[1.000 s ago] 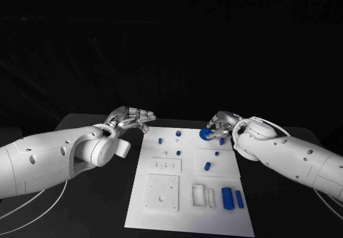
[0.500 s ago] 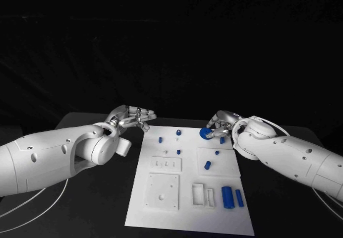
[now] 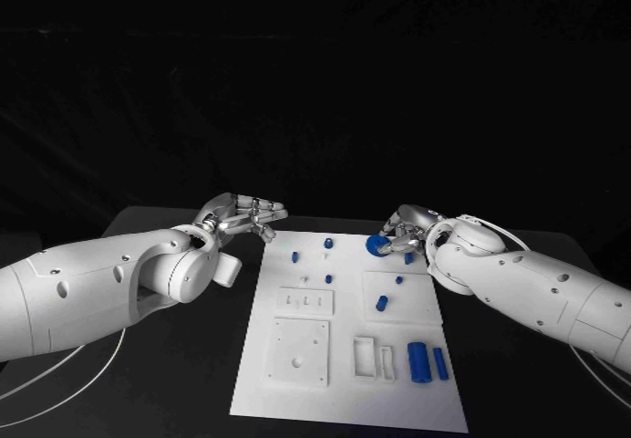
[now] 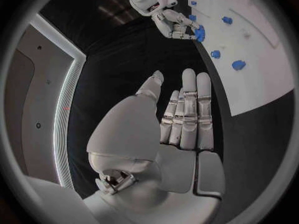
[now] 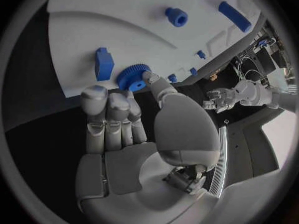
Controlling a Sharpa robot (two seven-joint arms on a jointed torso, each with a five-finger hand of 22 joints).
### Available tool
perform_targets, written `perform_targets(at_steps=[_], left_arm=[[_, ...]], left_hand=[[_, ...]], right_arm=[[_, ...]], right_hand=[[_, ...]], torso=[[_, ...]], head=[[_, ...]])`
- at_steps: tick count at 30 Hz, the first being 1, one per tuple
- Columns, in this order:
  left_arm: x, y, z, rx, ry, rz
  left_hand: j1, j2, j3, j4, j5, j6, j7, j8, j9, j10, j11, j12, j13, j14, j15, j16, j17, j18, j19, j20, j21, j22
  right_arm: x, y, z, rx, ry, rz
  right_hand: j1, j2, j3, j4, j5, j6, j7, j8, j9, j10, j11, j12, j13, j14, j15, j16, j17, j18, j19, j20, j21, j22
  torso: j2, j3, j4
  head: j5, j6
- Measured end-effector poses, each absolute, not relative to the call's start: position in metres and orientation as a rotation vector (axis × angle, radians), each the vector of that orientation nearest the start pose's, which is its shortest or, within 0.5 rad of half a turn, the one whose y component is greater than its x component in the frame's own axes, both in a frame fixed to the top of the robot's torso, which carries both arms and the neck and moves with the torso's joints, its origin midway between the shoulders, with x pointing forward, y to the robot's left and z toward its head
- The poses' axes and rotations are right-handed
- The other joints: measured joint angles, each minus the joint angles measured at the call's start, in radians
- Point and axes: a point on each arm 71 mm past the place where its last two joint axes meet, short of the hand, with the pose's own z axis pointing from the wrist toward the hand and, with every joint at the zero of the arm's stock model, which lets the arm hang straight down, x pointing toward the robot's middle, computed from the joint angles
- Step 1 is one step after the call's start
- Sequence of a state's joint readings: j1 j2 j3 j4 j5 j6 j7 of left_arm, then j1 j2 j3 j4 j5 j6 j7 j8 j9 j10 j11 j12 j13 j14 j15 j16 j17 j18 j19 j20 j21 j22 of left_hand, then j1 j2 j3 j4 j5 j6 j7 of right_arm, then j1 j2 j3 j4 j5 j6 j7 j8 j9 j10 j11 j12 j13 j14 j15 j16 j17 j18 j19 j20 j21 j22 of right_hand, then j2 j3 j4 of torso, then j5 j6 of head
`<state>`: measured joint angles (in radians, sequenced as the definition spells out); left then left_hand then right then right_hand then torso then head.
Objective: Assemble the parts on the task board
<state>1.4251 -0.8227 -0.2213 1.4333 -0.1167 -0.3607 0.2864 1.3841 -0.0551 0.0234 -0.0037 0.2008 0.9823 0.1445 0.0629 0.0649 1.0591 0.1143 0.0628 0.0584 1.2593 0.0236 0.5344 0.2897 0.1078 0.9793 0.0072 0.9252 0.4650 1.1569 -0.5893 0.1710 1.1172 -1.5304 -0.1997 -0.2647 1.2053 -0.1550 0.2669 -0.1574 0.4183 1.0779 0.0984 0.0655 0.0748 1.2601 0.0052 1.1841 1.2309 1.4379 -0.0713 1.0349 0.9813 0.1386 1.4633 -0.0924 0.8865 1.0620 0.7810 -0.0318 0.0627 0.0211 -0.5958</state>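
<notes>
Nothing has moved much. Right hand (image 3: 398,234) still pinches the small blue toothed plastic wheel (image 3: 377,245) at the white board's (image 3: 348,401) far right edge. Left hand (image 3: 243,217) stays open. Wheel looks light, hard; hold its rim.

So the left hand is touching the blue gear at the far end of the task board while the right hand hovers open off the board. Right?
The hands are swapped. The right hand touches the blue gear at the task board's far end, as the right wrist view shows; the left hand hovers open off the board.
</notes>
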Motion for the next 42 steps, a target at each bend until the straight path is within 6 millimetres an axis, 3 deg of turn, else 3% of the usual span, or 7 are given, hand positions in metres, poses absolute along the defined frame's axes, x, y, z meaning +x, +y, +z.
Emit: perform_targets(at_steps=[10, 14, 19, 26, 30, 35, 42], left_arm=[[0.523, 0.23, -0.14, -0.909, 1.496, -1.304], [0.523, 0.23, -0.14, -0.91, 1.496, -1.303], [0.523, 0.23, -0.141, -0.909, 1.499, -1.302], [0.524, 0.23, -0.142, -0.909, 1.501, -1.301], [0.524, 0.231, -0.142, -0.91, 1.501, -1.3], [0.524, 0.232, -0.142, -0.911, 1.5, -1.297], [0.524, 0.234, -0.142, -0.913, 1.497, -1.294]], left_hand=[[0.0, 0.0, 0.0, 0.0, 0.0, 0.0, 0.0, 0.0, 0.0, 0.0, 0.0, 0.0, 0.0, 0.0, 0.0, 0.0, 0.0, 0.0, 0.0, 0.0, 0.0, -0.002], [0.0, 0.0, 0.0, 0.0, 0.0, 0.0, 0.0, 0.0, 0.0, 0.0, 0.0, 0.0, 0.0, 0.0, 0.0, 0.0, 0.0, 0.0, 0.0, 0.0, 0.0, -0.003], [0.0, 0.0, 0.0, 0.0, 0.0, 0.0, 0.0, 0.0, 0.0, 0.0, 0.0, 0.0, 0.0, 0.0, 0.0, 0.0, 0.0, 0.0, 0.0, 0.0, 0.0, -0.005], [0.0, 0.0, 0.0, 0.0, 0.0, 0.0, 0.0, 0.0, 0.0, 0.0, 0.0, 0.0, 0.0, 0.0, 0.0, 0.0, 0.0, 0.0, 0.0, 0.0, 0.0, -0.006], [0.0, 0.0, 0.0, 0.0, 0.0, 0.0, 0.0, 0.0, 0.0, 0.0, 0.0, 0.0, 0.0, 0.0, 0.0, 0.0, 0.0, 0.0, 0.0, 0.0, 0.0, -0.007], [0.0, 0.0, 0.0, 0.0, -0.02, 0.0, 0.0, 0.0, 0.0, 0.0, 0.0, 0.0, 0.0, 0.0, 0.0, 0.0, 0.0, 0.0, 0.0, 0.0, 0.004, -0.008], [0.0, 0.0, 0.0, 0.0, -0.02, 0.0, 0.0, 0.0, 0.0, 0.0, 0.0, 0.0, 0.0, 0.0, 0.0, 0.0, 0.0, 0.0, 0.0, 0.0, 0.004, -0.009]], right_arm=[[0.571, -0.204, -0.175, 0.075, 1.679, 0.395], [0.571, -0.204, -0.176, 0.076, 1.675, 0.397], [0.57, -0.203, -0.177, 0.078, 1.668, 0.399], [0.567, -0.199, -0.177, 0.066, 1.652, 0.403], [0.563, -0.193, -0.177, 0.044, 1.641, 0.408], [0.554, -0.184, -0.174, 0.007, 1.615, 0.419], [0.543, -0.166, -0.163, -0.049, 1.553, 0.452]], right_hand=[[0.0, 0.0, -0.009, 0.003, -0.012, 0.0, 0.0, -0.009, -0.001, 0.0, 0.0, -0.005, 0.0, 0.0, 0.0, -0.001, 0.0, 0.0, 0.0, 0.0, -0.004, 0.004], [0.0, 0.0, -0.007, 0.003, -0.012, 0.014, -0.011, -0.006, 0.0, -0.004, -0.004, -0.005, 0.0, 0.0, 0.0, -0.001, 0.0, 0.0, 0.0, 0.0, -0.007, 0.006], [-0.003, 0.013, 0.076, -0.017, -0.023, 0.046, -0.032, -0.006, 0.0, 0.003, -0.015, -0.005, 0.001, 0.006, -0.006, -0.006, 0.0, 0.002, 0.005, -0.002, -0.008, 0.009], [-0.014, 0.025, 0.101, -0.026, -0.044, 0.049, -0.031, -0.009, 0.0, 0.007, -0.025, -0.006, 0.004, 0.005, -0.013, -0.011, 0.0, 0.0, 0.002, -0.009, -0.008, 0.01], [-0.014, 0.025, 0.079, -0.005, -0.054, 0.058, -0.034, -0.009, 0.0, 0.011, -0.029, -0.006, 0.005, 0.006, -0.013, -0.011, 0.0, 0.0, 0.005, -0.013, -0.008, 0.014], [-0.014, 0.025, 0.084, 0.002, -0.054, 0.061, -0.036, -0.009, 0.0, 0.012, -0.031, -0.006, 0.005, 0.009, -0.017, -0.015, -0.002, -0.008, 0.002, -0.017, -0.008, 0.014], [-0.009, 0.019, 0.088, 0.006, -0.062, 0.063, -0.037, -0.005, 0.0, 0.013, -0.031, -0.006, 0.005, 0.009, -0.016, -0.015, -0.002, -0.009, 0.002, -0.017, -0.008, 0.014]], torso=[[-0.001, 0.0002, -0.0018], [-0.001, 0.0007, -0.0031], [-0.001, 0.0006, -0.0034], [-0.001, 0.0006, -0.0031], [-0.001, 0.0007, -0.0023], [-0.001, 0.0012, -0.0024], [-0.001, 0.0017, -0.0025]], head=[[0.002, -0.004], [0.003, -0.003], [0.001, -0.002], [0.0, 0.0], [-0.001, 0.002], [0.004, 0.005], [0.007, 0.009]])
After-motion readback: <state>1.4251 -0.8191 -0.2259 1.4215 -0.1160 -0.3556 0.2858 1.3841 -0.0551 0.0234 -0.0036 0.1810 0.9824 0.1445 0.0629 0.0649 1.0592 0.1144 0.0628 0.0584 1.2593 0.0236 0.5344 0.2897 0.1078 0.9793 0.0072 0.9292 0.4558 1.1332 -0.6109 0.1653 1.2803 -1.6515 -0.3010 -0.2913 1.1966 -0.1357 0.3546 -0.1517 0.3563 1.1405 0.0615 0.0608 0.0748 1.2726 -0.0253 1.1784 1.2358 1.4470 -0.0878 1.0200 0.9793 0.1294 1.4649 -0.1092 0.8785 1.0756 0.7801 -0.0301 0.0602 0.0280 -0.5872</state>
